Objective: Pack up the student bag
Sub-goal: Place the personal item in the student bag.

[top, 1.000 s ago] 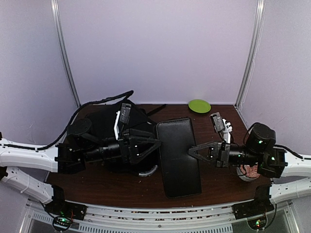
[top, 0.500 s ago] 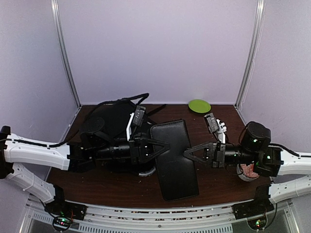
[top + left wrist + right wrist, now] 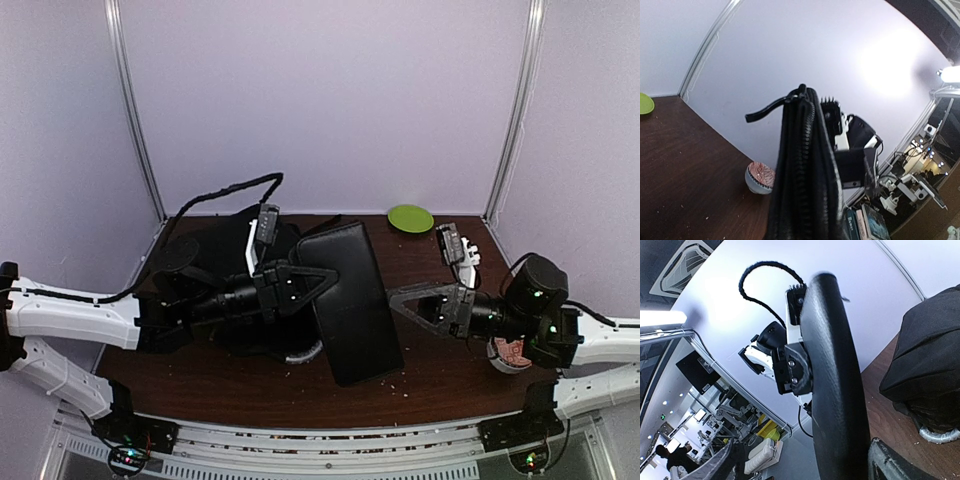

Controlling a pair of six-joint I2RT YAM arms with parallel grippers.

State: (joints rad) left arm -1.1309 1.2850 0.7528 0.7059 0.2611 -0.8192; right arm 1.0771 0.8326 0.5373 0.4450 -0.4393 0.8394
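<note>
Right gripper [image 3: 404,301] has let go, jaws apart; left gripper [image 3: 322,281] now clamps the slim black case [image 3: 355,322] beside the student bag [image 3: 220,241].

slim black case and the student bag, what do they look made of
The slim black case is likely leather or faux leather: smooth face with a faint sheen, and zipper teeth along its edge in the left wrist view. The student bag looks like soft woven fabric, perhaps nylon: matte, and it slumps and creases.
</note>
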